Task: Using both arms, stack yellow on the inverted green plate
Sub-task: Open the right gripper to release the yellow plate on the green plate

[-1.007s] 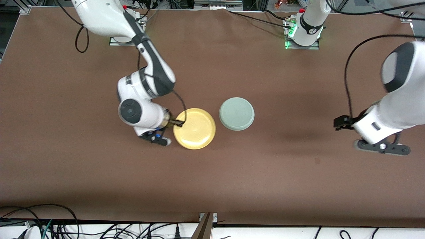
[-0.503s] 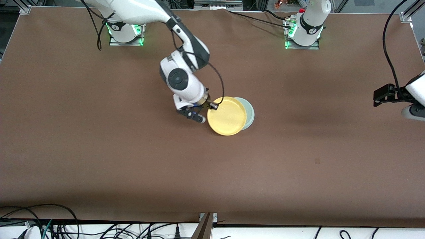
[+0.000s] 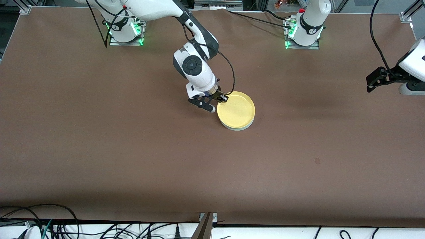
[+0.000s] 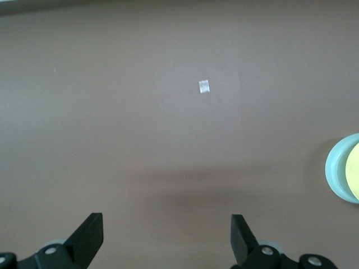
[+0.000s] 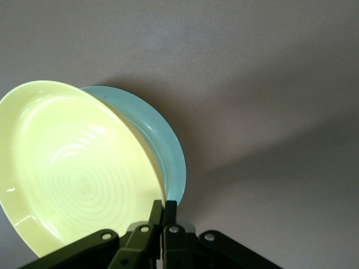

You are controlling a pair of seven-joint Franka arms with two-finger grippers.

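The yellow plate sits upright over the inverted green plate in the middle of the table and covers nearly all of it; only a pale rim shows. My right gripper is shut on the yellow plate's rim on the side toward the right arm's end. In the right wrist view the fingers pinch the yellow plate, with the green plate just under it. My left gripper is open and empty, up over the left arm's end of the table; its wrist view shows the gripper over bare table.
The brown table carries only the two plates. A small pale mark lies on the table under the left gripper. Both plates show at the edge of the left wrist view. Cables hang along the table edge nearest the front camera.
My right gripper has carried the yellow plate from beside the green plate to directly over it. The left arm has drawn back and up toward its end of the table.
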